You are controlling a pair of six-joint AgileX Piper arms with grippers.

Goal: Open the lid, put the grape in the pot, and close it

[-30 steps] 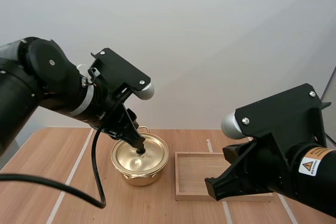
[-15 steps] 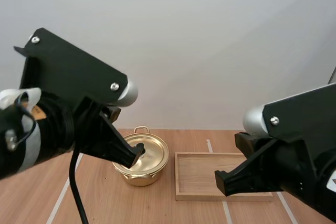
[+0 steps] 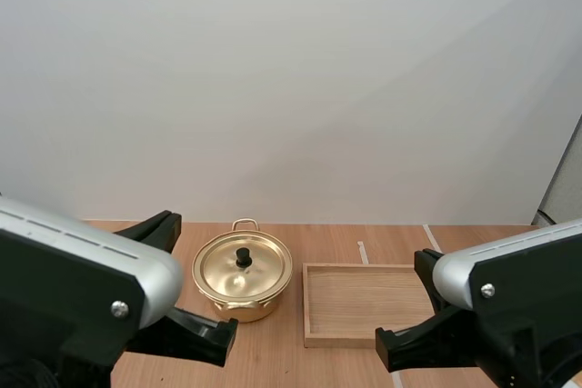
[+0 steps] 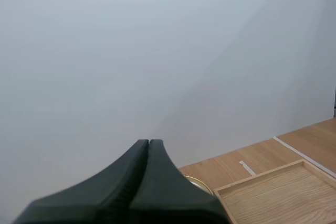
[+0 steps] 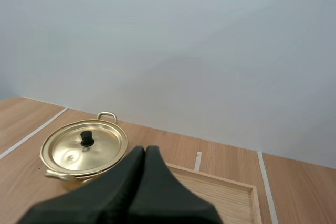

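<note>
Wooden counter [image 3: 327, 243] carries pot [image 3: 241, 308], lid [image 3: 227, 274] on, near tray [image 3: 364, 302]. Noted: left tool [image 4: 149, 142] and right tool [image 5: 145, 149] both closed, gripping nothing.

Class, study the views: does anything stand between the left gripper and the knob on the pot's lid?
Nothing visible does. The left gripper, shut, hangs short of the pot; the lid and knob are bare. The wooden tray lies beside the pot, apart.

Wooden table [image 3: 391, 243] carries lidded pot [image 3: 242, 309] beside tray [image 3: 364, 302].
</note>
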